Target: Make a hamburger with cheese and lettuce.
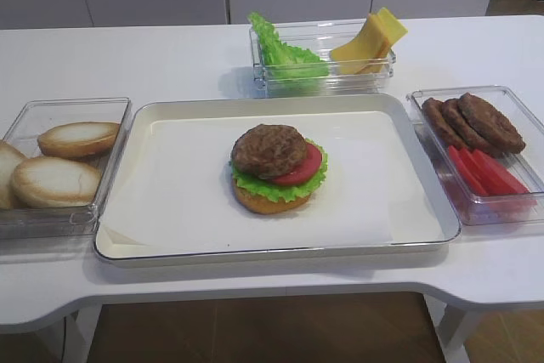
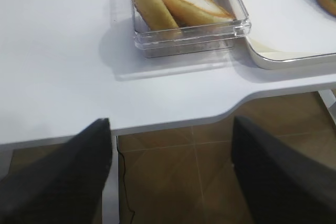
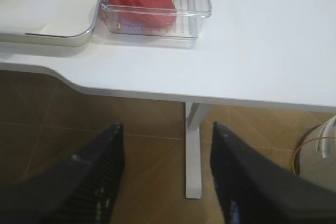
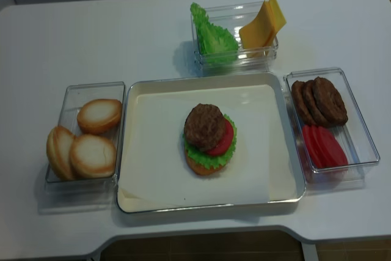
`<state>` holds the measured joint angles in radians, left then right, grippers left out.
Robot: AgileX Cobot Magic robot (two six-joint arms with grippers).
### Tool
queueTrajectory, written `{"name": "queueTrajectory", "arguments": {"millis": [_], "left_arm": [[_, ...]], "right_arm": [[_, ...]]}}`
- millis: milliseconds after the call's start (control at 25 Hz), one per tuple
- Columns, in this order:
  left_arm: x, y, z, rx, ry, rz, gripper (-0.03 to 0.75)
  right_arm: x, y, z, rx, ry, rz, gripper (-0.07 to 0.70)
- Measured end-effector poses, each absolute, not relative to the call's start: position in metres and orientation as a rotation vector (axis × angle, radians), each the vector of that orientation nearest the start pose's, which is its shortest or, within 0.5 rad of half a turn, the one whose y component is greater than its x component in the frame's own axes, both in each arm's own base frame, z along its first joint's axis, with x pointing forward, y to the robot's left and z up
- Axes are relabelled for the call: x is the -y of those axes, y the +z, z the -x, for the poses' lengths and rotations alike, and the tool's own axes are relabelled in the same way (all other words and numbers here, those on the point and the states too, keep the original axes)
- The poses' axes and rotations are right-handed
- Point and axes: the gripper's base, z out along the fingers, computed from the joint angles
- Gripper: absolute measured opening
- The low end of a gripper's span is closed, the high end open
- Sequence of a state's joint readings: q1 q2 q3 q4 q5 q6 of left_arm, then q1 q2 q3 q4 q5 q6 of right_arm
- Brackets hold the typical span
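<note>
The hamburger (image 1: 275,167) stands in the middle of the white tray (image 1: 170,248): bun base, lettuce leaf, tomato slice, brown patty on top. It also shows in the other high view (image 4: 208,138). More lettuce (image 1: 280,53) and cheese slices (image 1: 371,40) stand in a clear box (image 1: 323,84) behind the tray. Neither gripper shows in the high views. My right gripper (image 3: 165,135) is open and empty, just past the table's front edge near the tomato box (image 3: 152,22). My left gripper (image 2: 170,129) is open and empty, just past the front edge near the bun box (image 2: 189,38).
A clear box of pale bun halves (image 1: 59,163) stands left of the tray. A clear box with patties (image 1: 472,121) and tomato slices (image 1: 484,172) stands to its right. A white table leg (image 3: 193,150) and brown floor lie under the right gripper.
</note>
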<state>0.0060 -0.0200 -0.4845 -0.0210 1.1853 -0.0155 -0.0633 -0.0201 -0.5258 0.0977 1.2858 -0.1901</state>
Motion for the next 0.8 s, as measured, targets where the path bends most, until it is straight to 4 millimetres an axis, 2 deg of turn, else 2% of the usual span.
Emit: {"name": "queueTrajectory", "arguments": {"millis": [480,800], "left_arm": [[0.002,0.263,0.012,-2.164,-0.031,0.021,0.528],[0.002,0.263,0.012,-2.164,-0.031,0.021,0.528]], "right_arm": [[-0.008,0.262,0.009,-2.142,-0.046,0.146,0.397],[-0.007,0.264,0.009,-2.128,-0.048,0.144,0.397]]}}
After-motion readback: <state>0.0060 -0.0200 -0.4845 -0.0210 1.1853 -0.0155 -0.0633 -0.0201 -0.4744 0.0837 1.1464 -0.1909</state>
